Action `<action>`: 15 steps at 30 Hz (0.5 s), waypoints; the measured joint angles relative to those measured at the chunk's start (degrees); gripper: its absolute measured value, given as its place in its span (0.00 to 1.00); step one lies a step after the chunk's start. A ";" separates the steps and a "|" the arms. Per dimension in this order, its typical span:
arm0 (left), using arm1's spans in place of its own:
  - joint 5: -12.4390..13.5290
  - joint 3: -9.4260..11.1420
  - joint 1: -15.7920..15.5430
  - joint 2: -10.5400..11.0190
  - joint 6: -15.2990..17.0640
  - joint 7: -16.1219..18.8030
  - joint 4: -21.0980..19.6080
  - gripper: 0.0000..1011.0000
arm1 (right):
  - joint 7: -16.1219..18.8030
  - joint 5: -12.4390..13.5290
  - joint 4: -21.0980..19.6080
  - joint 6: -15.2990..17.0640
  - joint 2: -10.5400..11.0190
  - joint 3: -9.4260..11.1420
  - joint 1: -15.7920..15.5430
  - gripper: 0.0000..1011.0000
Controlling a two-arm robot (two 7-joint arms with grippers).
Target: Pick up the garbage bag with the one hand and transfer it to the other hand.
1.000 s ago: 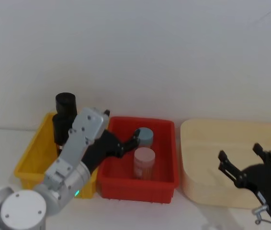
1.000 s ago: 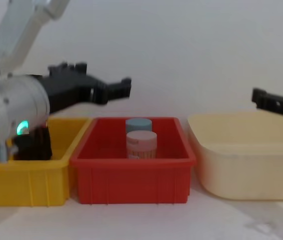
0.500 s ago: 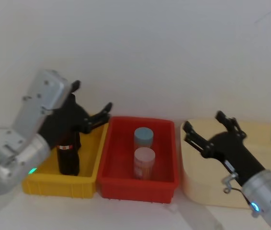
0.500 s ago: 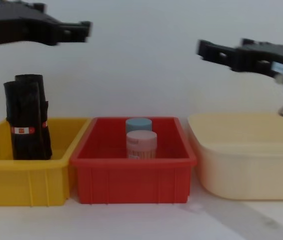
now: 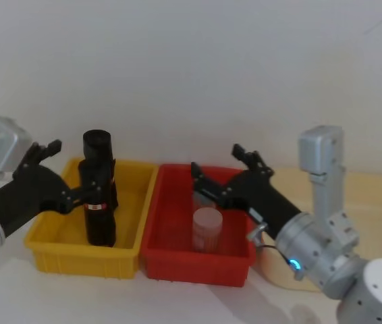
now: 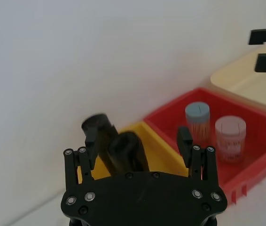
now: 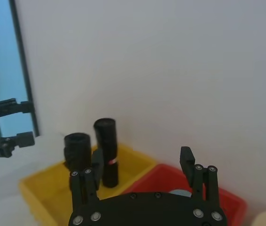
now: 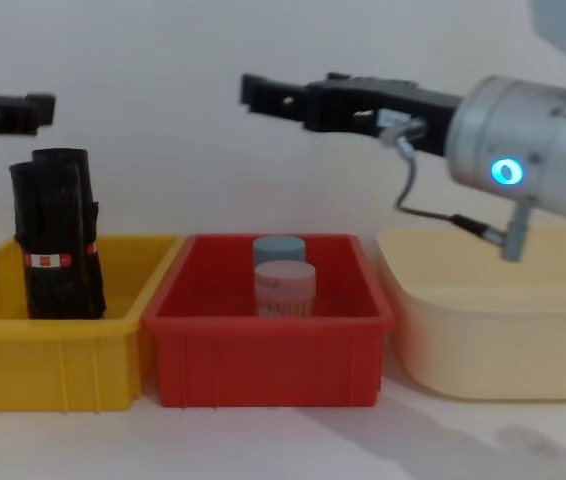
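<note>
Two black crinkly garbage bag rolls stand upright in the yellow bin (image 5: 76, 260). The nearer garbage bag (image 5: 100, 212) has a red-and-white label band, and a second roll (image 5: 97, 148) rises behind it. My left gripper (image 5: 63, 174), on the green-lit arm, is open just left of the rolls and holds nothing. In the left wrist view the gripper (image 6: 136, 141) frames the rolls (image 6: 126, 150) ahead. My right gripper (image 5: 214, 160), on the blue-lit arm, is open and empty above the red bin (image 5: 191, 266). In the chest view the right gripper (image 8: 263, 95) hangs high over that bin.
The red bin (image 8: 263, 365) holds a pink-lidded jar (image 8: 283, 285) and, behind it, a blue-lidded jar (image 8: 278, 248). A cream tub (image 8: 493, 340) stands to its right. A white wall runs close behind all three containers.
My left gripper has drawn back leftward from over the bins to beside the rolls. My right arm has swung left from the cream tub to above the red bin.
</note>
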 joint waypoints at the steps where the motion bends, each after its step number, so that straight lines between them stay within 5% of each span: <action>1: -0.42 -0.39 0.39 0.21 -0.26 -0.57 0.51 0.99 | 0.42 -0.25 0.80 0.29 -0.32 -0.64 0.71 0.99; 15: -1.50 0.39 -1.58 -0.84 -2.57 -4.38 7.59 0.99 | 3.22 -1.60 5.98 2.41 -0.99 -4.11 4.99 0.99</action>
